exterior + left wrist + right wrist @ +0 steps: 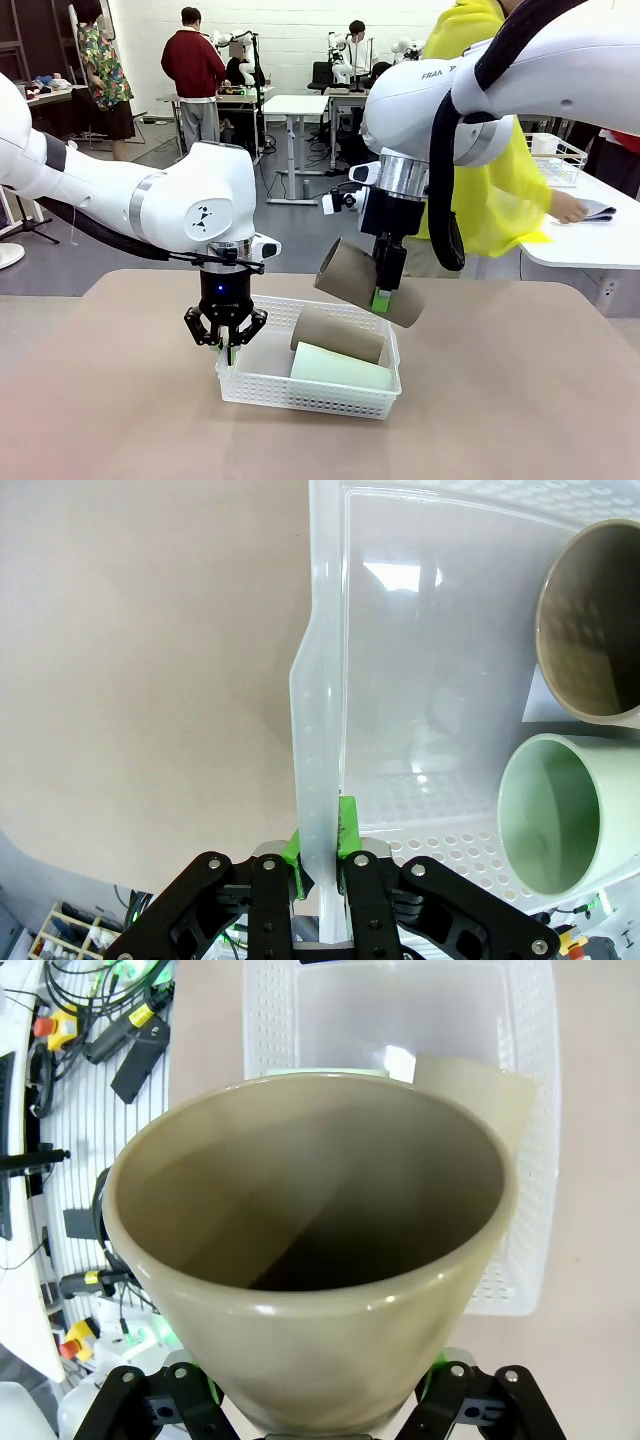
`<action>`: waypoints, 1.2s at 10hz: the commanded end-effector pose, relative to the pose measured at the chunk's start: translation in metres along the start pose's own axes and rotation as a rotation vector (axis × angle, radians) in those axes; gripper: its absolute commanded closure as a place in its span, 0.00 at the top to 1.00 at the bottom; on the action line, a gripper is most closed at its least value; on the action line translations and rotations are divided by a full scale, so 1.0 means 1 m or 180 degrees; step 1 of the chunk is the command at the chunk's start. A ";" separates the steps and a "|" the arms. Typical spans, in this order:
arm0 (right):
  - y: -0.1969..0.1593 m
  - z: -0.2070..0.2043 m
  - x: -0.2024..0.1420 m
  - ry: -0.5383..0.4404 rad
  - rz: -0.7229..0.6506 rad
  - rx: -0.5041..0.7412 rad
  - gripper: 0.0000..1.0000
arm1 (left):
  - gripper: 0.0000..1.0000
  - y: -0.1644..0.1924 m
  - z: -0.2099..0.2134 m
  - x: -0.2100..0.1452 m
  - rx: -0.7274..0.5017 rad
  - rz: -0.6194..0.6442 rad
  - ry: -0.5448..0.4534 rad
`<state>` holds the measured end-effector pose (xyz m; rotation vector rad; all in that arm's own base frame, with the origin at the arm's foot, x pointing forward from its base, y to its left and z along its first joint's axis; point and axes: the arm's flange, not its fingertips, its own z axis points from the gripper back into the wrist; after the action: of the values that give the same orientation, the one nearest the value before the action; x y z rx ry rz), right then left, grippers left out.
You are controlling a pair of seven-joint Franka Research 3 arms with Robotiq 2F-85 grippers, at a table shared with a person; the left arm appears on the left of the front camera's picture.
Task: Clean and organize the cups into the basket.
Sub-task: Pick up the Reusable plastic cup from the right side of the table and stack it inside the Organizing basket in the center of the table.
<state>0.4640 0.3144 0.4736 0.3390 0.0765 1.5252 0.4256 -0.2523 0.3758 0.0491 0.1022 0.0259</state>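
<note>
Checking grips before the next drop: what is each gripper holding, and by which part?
The left gripper is shut on the basket's left wall, at the rim. The right gripper holds a brown cup tilted above the basket, clamped across its body.

From my station, the one bit of lettering I can read is "FRAN" in dark capitals on the white shell of the right arm (440,85), near the top of the front view; the rest of the word is cut off by a black cable. I can read no print on the cups, the basket or the bench.
</note>
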 end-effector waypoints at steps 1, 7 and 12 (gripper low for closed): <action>0.004 -0.006 0.017 0.0180 -0.0248 -0.0355 0.82 | 0.00 0.001 0.003 0.001 0.0002 0.0006 -0.0031; 0.002 -0.050 0.056 0.0425 -0.0378 -0.0619 0.82 | 0.00 0.001 0.003 0.001 0.0002 0.0006 -0.0031; -0.006 -0.077 0.057 0.0451 -0.0341 -0.0653 0.82 | 0.00 0.001 0.003 0.001 0.0002 0.0006 -0.0031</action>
<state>0.4563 0.3823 0.4138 0.0979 0.0715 1.4526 0.4256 -0.2523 0.3758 0.0491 0.1022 0.0259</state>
